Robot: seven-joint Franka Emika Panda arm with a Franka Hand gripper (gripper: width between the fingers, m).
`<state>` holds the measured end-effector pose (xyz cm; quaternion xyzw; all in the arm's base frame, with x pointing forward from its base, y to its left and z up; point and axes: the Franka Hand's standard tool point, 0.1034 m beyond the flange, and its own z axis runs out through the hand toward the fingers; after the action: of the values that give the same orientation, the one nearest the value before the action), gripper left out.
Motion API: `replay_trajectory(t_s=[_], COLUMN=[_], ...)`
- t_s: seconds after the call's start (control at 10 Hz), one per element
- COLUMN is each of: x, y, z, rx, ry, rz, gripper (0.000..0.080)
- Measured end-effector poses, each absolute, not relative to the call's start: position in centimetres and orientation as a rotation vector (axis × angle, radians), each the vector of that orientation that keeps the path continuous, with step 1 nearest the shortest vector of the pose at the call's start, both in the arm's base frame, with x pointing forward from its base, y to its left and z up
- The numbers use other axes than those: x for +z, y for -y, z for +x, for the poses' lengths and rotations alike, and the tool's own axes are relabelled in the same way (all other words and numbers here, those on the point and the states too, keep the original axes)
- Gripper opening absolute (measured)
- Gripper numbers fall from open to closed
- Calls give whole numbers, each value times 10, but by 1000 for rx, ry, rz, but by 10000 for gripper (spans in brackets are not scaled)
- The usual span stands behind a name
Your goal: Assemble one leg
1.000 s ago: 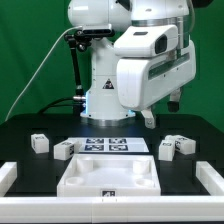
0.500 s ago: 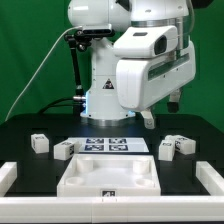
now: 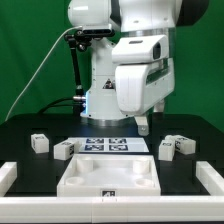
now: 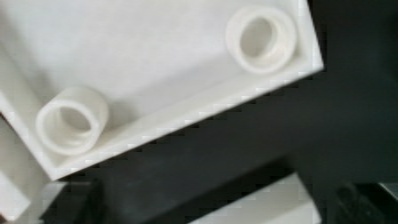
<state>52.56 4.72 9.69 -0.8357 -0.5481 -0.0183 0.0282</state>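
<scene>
Several small white tagged legs lie on the black table: two at the exterior view's left (image 3: pixel 39 143) (image 3: pixel 63 149) and two at its right (image 3: pixel 166 147) (image 3: pixel 182 143). My gripper (image 3: pixel 143 122) hangs above the table by the white panel's right side, touching no leg. It is open and empty. In the wrist view my dark fingers (image 4: pixel 61 205) sit far apart at the corners, the gripper (image 4: pixel 214 208) over dark table. That view looks down on the large white panel (image 4: pixel 160 70) with two round sockets (image 4: pixel 71 120) (image 4: pixel 267 40).
The large white rimmed panel (image 3: pixel 70 180) lies at the front centre. White border rails stand at the table's left (image 3: pixel 6 176) and right (image 3: pixel 212 177) edges. The robot base (image 3: pixel 100 95) and a black cable post (image 3: pixel 76 60) stand behind.
The arm's hand has shifted slightly toward the exterior view's left and turned a little. The legs and panel have not moved.
</scene>
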Motion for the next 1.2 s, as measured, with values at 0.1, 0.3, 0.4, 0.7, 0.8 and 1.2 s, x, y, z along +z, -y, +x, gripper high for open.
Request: replay_trajectory(t_s=[0.1, 0.3, 0.4, 0.7, 0.8, 1.2], x=[92, 85, 85, 84, 77, 39], y=[-43, -27, -30, -29, -25, -7], z=[525, 521, 522, 522, 520, 503], rx=[-51, -49, -52, -63, -104, -129], ry=[1786, 1826, 1824, 1889, 2030, 2240], rz=[-2551, -2555, -2557, -2519, -2434, -2280], gripper=[650, 650, 650, 650, 650, 650])
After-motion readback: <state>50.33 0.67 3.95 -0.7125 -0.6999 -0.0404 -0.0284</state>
